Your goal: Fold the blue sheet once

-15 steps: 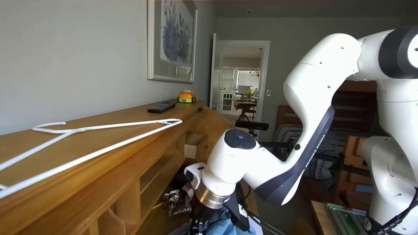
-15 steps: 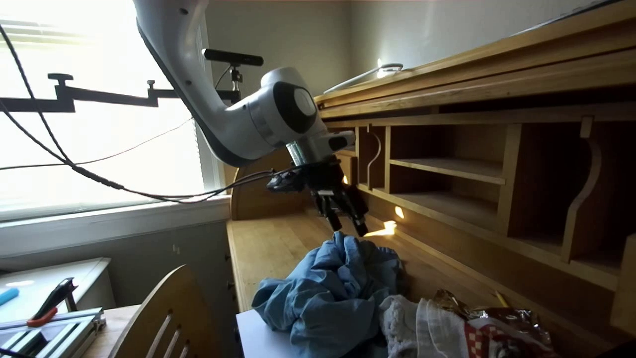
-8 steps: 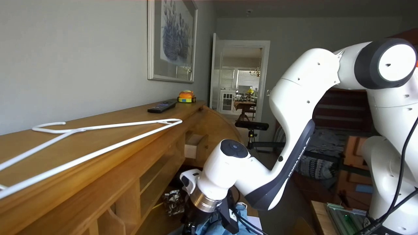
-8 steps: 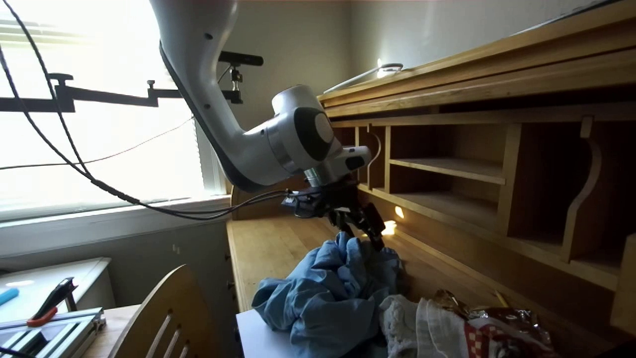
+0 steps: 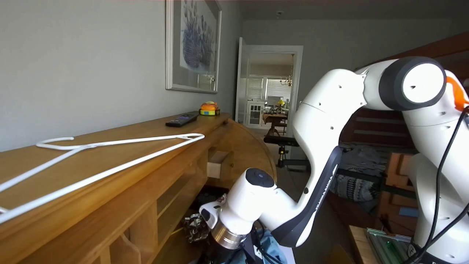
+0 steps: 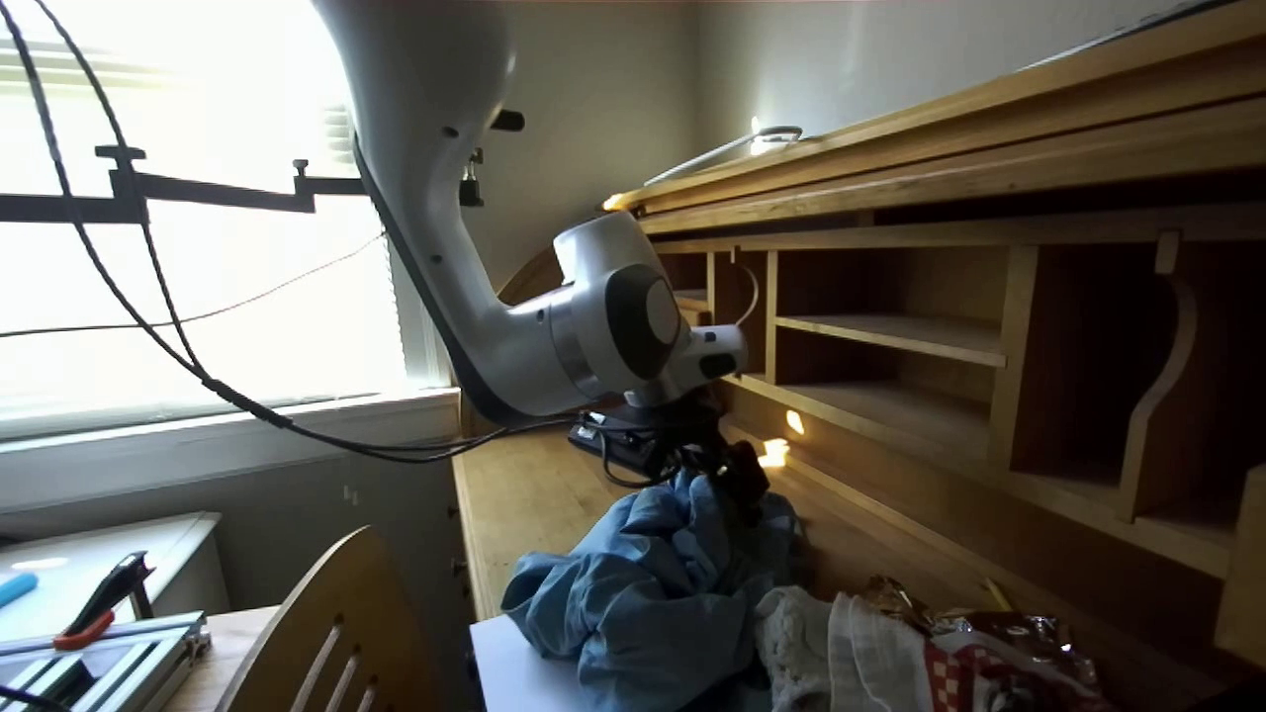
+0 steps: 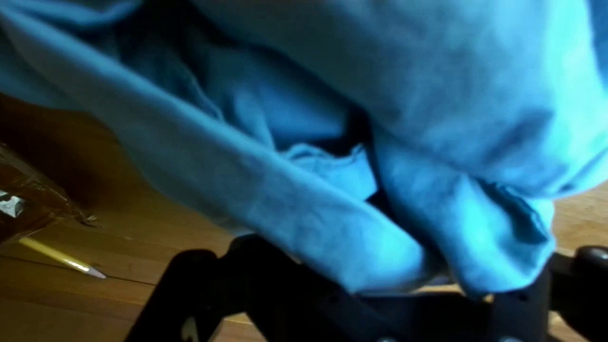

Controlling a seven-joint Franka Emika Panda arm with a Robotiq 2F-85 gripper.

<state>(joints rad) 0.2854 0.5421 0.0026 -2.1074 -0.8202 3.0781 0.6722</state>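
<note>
The blue sheet (image 6: 653, 583) lies in a crumpled heap on the wooden desk (image 6: 514, 485) in an exterior view. Only a small part of the sheet (image 5: 269, 244) shows behind the arm in an exterior view. My gripper (image 6: 720, 489) is down at the top of the heap, pointing downward. In the wrist view, the gripper (image 7: 399, 273) has its fingers wide apart on either side of raised folds of the sheet (image 7: 332, 228). The fingers look open, with fabric between them. The fingertips are partly hidden by the fabric.
White cloth (image 6: 836, 648) and a foil wrapper (image 6: 1009, 633) lie beside the sheet. A pencil (image 7: 61, 258) lies on the desk. White paper (image 6: 519, 663) lies under the sheet. Desk cubbies (image 6: 890, 336) rise behind. A chair back (image 6: 341, 633) stands in front.
My arm has moved down, bringing the gripper from above the sheet to the top of the heap, with the fingers around its raised folds. The sheet looks unmoved.
</note>
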